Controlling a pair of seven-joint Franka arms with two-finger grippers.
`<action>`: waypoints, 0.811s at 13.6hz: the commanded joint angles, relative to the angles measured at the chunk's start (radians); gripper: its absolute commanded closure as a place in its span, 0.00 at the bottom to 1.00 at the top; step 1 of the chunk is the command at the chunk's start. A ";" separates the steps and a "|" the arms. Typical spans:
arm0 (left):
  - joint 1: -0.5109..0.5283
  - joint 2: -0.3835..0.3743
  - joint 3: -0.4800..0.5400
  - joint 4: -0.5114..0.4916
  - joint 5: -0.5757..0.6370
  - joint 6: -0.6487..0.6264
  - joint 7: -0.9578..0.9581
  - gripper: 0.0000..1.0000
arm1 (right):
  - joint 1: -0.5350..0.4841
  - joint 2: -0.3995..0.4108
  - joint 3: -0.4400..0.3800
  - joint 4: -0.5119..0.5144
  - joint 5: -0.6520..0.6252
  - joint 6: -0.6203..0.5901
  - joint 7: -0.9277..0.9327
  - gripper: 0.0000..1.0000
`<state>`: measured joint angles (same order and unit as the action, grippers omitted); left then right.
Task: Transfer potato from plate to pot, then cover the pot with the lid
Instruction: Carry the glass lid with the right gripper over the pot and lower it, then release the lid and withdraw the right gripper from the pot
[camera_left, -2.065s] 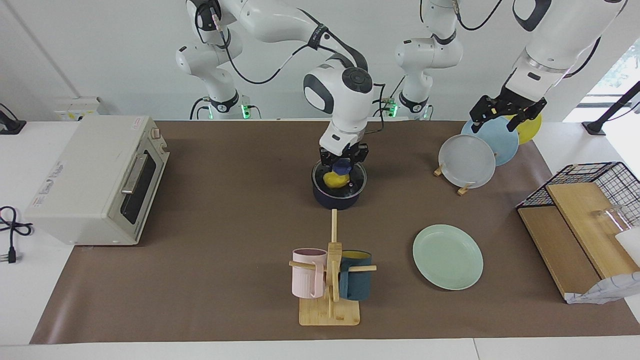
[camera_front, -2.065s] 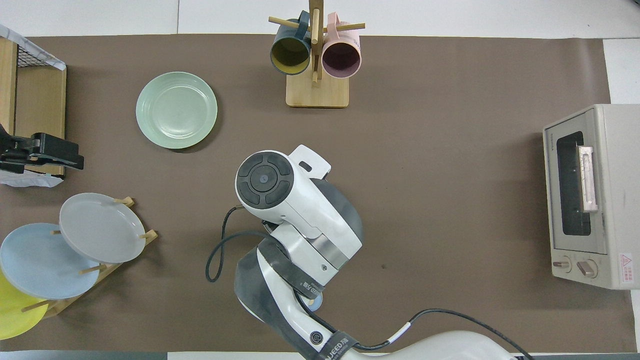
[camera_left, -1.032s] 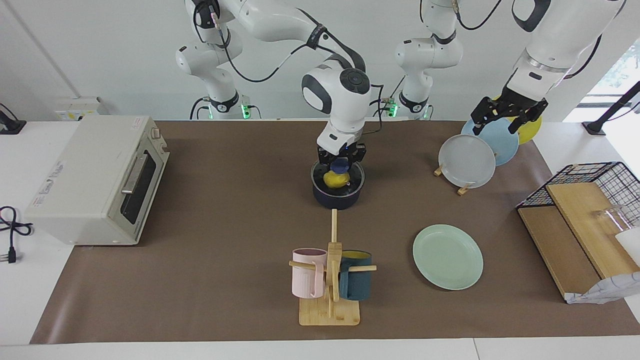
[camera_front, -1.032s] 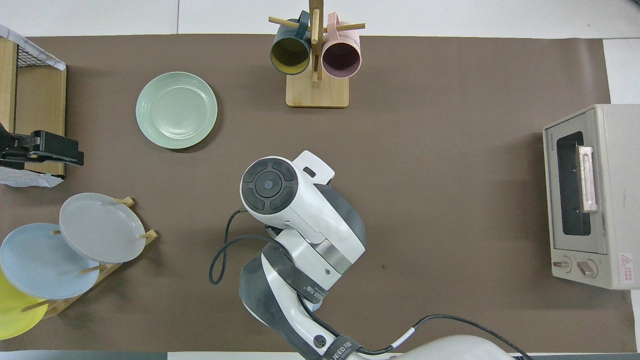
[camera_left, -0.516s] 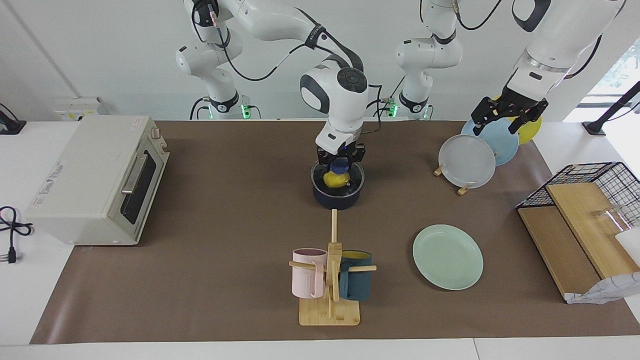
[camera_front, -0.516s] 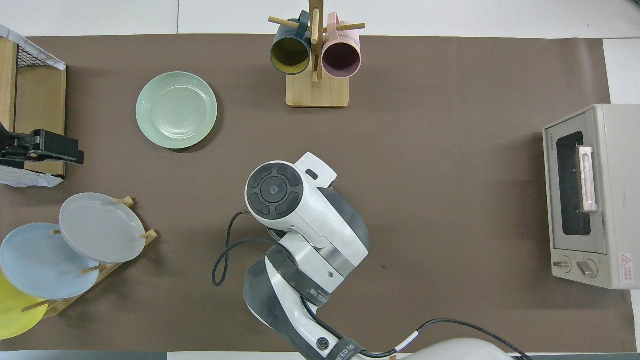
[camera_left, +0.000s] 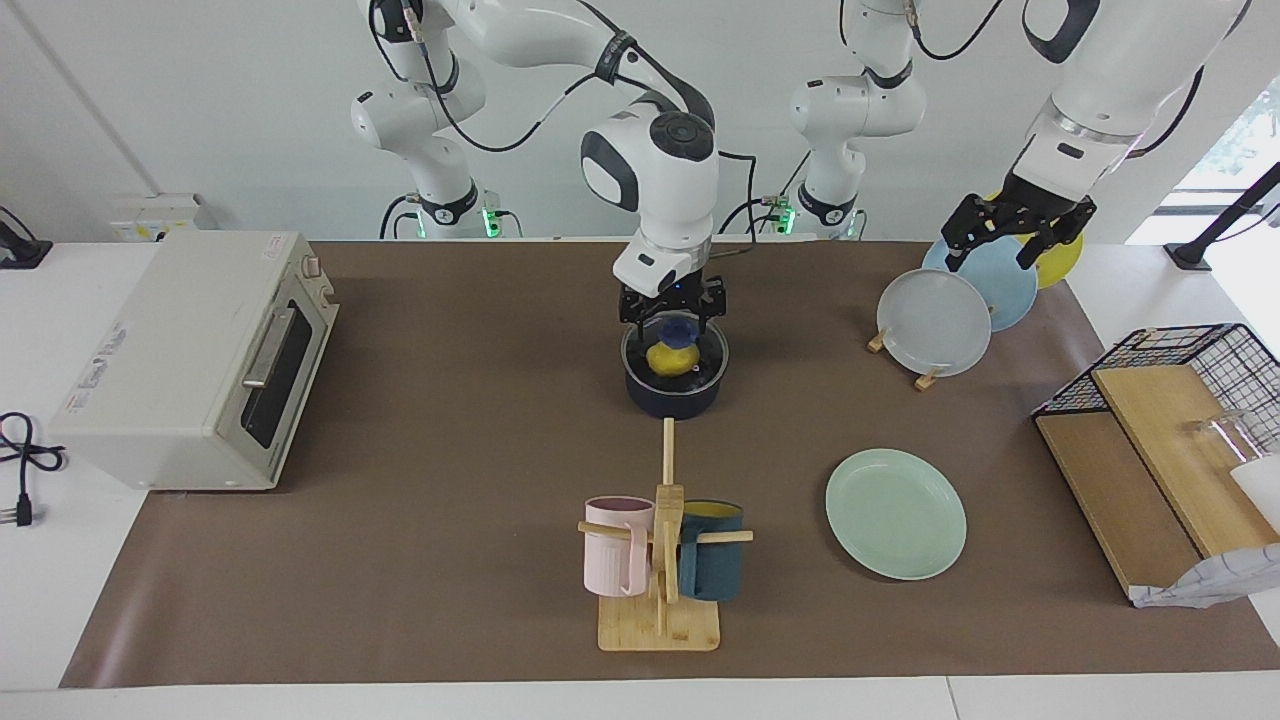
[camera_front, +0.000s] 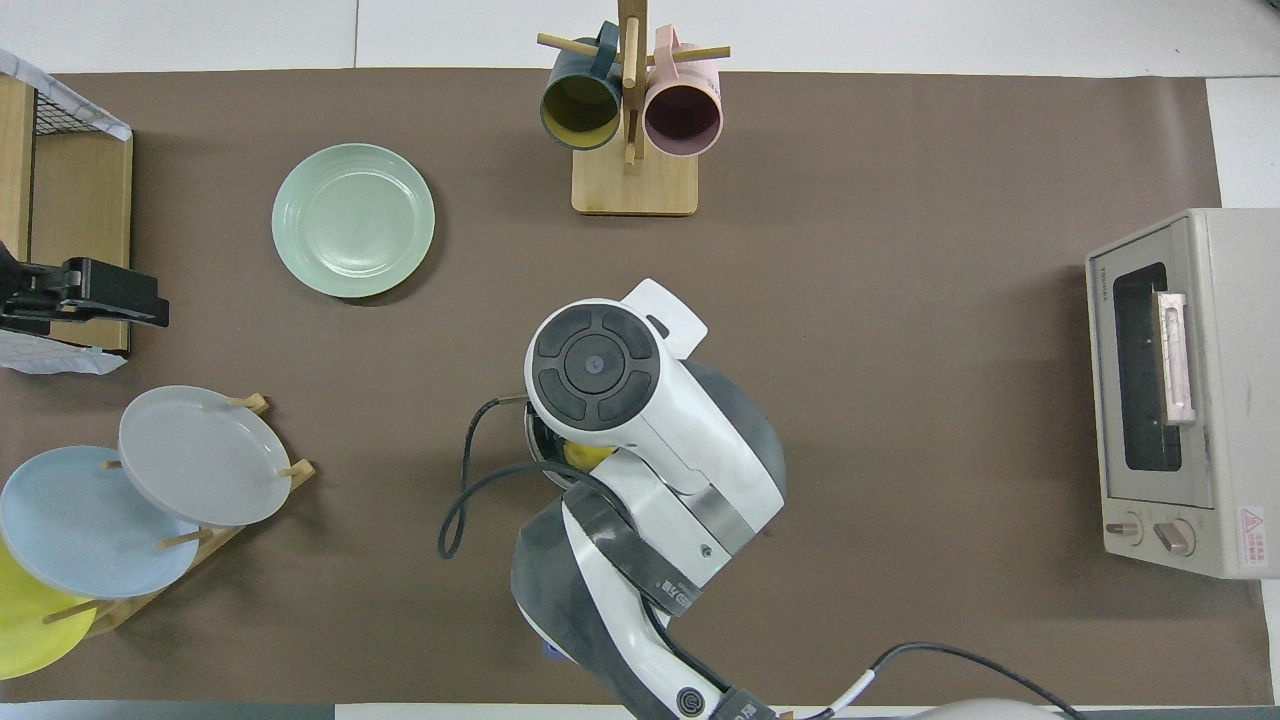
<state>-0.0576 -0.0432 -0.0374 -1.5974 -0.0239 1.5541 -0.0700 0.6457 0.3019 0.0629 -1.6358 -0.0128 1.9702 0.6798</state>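
One end effector matters: we see the right end effector (camera_left: 671, 312) spread apart directly above the lid (camera_left: 676, 352) knob, lid seated on the pot (camera_left: 674, 388).

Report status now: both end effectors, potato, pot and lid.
Right end effector open, just above lid knob. Left end effector waits near plate rack. Lid on pot, potato inside. No obstruction.

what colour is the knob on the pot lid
Blue: the lid's knob shows best in the facing view, just above the yellow potato.
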 joint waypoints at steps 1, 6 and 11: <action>0.001 -0.027 -0.002 -0.035 0.010 0.026 -0.004 0.00 | -0.044 -0.041 0.002 0.034 0.011 -0.074 0.007 0.00; 0.001 -0.027 -0.002 -0.032 0.010 0.026 -0.005 0.00 | -0.259 -0.177 0.001 0.088 0.011 -0.279 -0.248 0.00; 0.002 -0.027 -0.002 -0.032 0.010 0.026 -0.002 0.00 | -0.472 -0.294 -0.003 0.076 0.010 -0.483 -0.497 0.00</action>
<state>-0.0576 -0.0435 -0.0375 -1.5976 -0.0239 1.5570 -0.0700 0.2471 0.0457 0.0485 -1.5340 -0.0130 1.5266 0.2743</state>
